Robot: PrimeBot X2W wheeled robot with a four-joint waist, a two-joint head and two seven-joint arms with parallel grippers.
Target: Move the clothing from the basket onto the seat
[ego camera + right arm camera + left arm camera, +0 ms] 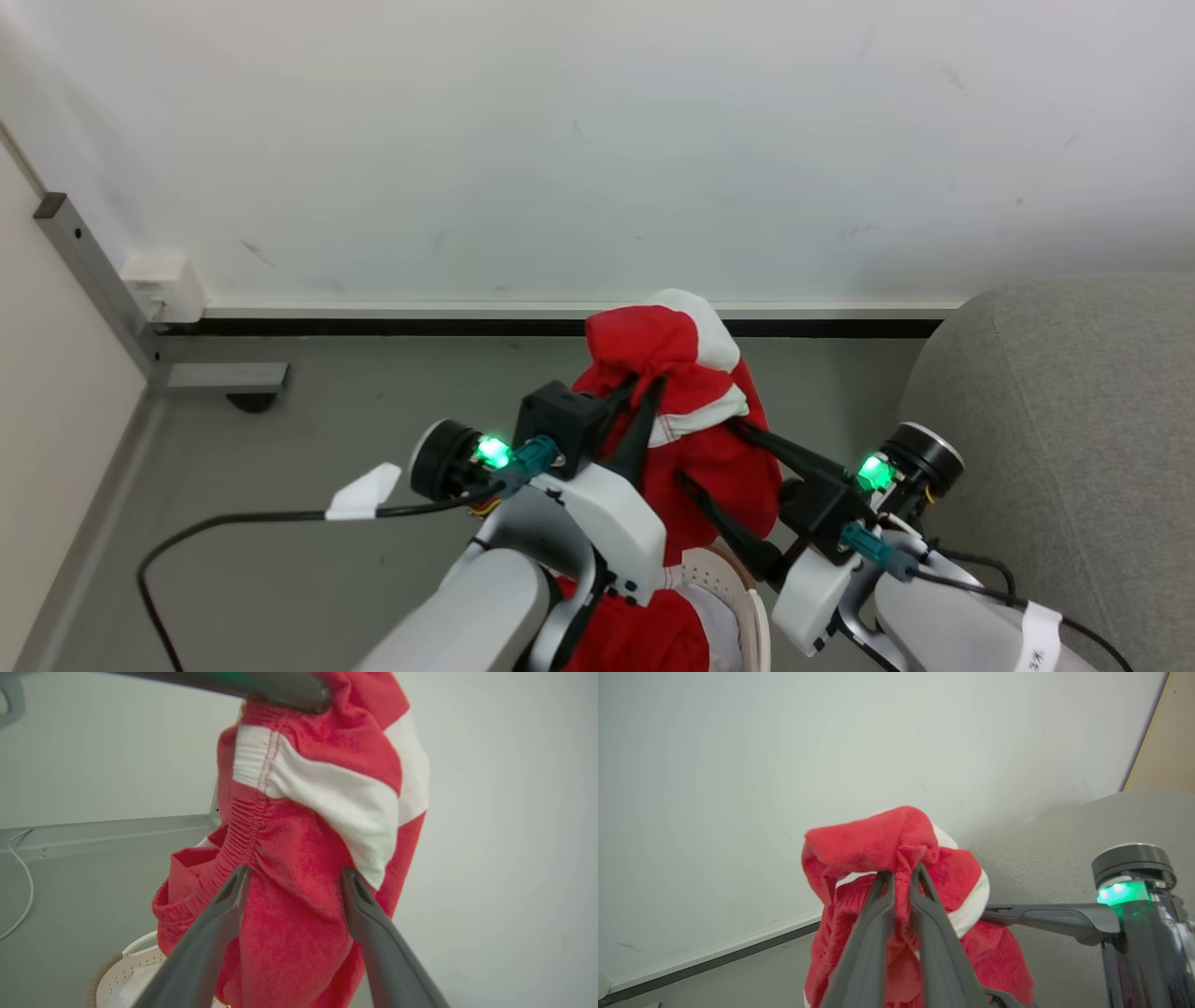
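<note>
The red clothing with white bands hangs in the air above the basket, whose cream perforated rim shows at the bottom. My left gripper is shut on a bunched fold at the top of the clothing, pinching it at the fingertips of the left gripper. My right gripper is open, its two fingers spread on either side of the hanging clothing. In the right wrist view the right gripper straddles the cloth without closing. The grey seat stands to the right.
A white wall with a dark baseboard runs close behind. A grey metal post and foot stand at the left. A black cable with a white tag hangs from my left arm above the grey floor. The basket rim sits below the cloth.
</note>
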